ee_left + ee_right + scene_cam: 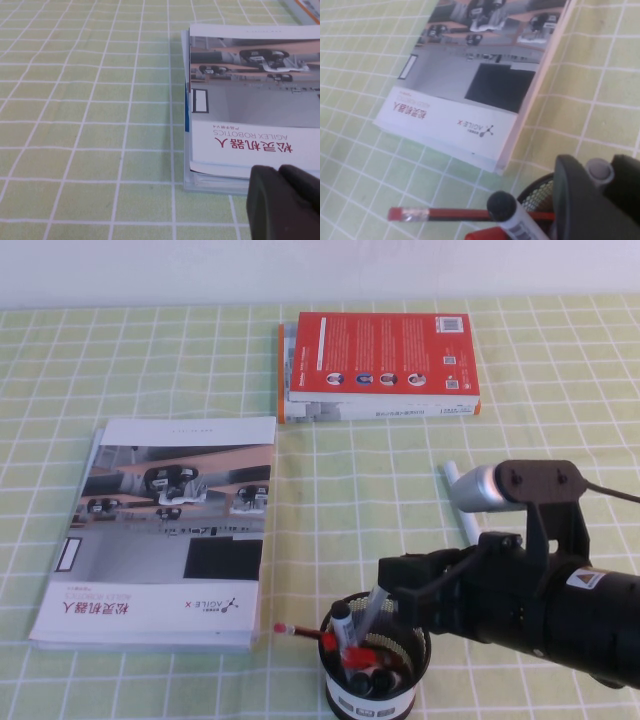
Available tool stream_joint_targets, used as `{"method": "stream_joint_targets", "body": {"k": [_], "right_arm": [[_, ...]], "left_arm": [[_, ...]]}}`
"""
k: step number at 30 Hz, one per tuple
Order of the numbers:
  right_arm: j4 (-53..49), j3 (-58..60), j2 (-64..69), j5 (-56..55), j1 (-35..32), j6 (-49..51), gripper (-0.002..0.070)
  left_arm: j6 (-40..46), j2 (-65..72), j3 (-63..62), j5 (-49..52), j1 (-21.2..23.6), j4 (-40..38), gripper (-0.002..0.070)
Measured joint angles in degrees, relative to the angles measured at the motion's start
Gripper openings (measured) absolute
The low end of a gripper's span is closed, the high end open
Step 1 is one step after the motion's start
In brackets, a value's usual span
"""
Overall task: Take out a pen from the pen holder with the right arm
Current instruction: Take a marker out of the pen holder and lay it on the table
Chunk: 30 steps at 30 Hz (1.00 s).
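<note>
Right gripper (383, 590), pinched on the grey pen (599, 170) in the mesh pen holder (415, 645) at the tabletop's (350, 490) near edge, may tip the holder if it lifts aslant or snags neighbouring pens (343, 618). Left gripper (282, 200) hangs closed, empty, near the manual (170, 530).

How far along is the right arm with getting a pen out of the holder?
Done: right gripper sits at the pen holder, jaws shut on a grey pen. In hand: the grip, pen not yet lifted. To do: pull it clear. Left gripper rests by the booklet corner.
</note>
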Motion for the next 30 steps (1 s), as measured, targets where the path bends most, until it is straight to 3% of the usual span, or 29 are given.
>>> {"method": "stream_joint_targets", "body": {"k": [19,30], "right_arm": [[-1.5,0.0,-3.2,2.8,0.0,-3.2,0.0086],[-8.6,-5.2,-4.6,14.3,-7.7,-3.0,0.0085]], "left_arm": [[0.0,0.0,0.0,0.0,0.0,0.0,-0.0005],[0.0,0.0,0.0,0.0,0.0,0.0,-0.0005]]}}
